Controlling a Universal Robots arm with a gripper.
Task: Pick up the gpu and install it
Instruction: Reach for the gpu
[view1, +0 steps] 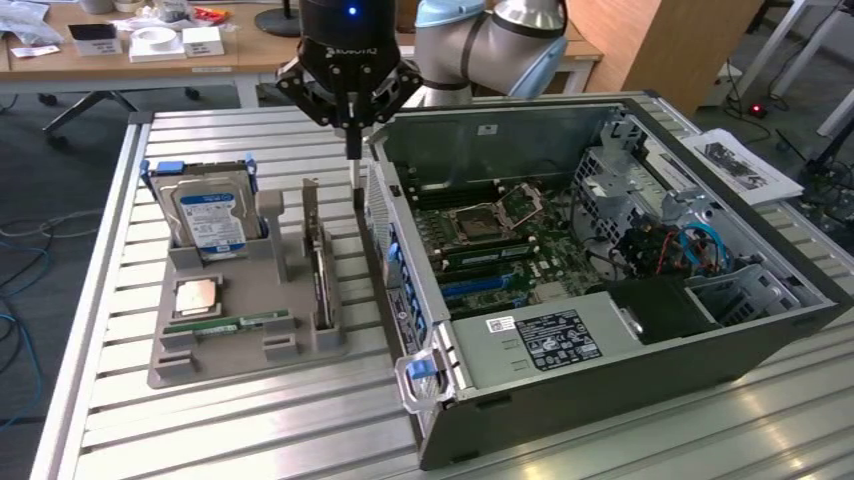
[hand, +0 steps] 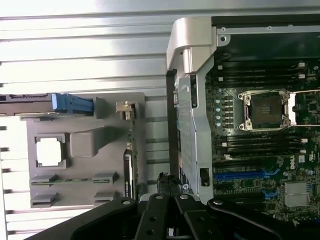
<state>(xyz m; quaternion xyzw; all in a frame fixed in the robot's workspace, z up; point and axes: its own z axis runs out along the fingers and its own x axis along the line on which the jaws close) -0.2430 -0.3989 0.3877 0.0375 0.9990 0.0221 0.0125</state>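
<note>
End effector (view1: 354, 150): fingers pressed together, pinching nothing. It hangs over the narrow gap between holder (view1: 214, 365) and computer case (view1: 601, 380) on the desk (view1: 200, 430).

Gpu (view1: 319, 270) stands on edge in the holder slot nearest the case, on the exterior view's left of it. My guess: kept upright so its top edge is free to take.

You have little side room, since the case wall sits just beside; open room is above

This is looking like a robotics lab: an open computer case (view1: 601, 250) is lying on a slatted metal counter (view1: 200, 440), a grey parts holder (view1: 200, 365) sitting just beside it, a robot arm (view1: 487, 45) standing behind it, and a cluttered wooden desk (view1: 80, 62) standing beyond.
</note>
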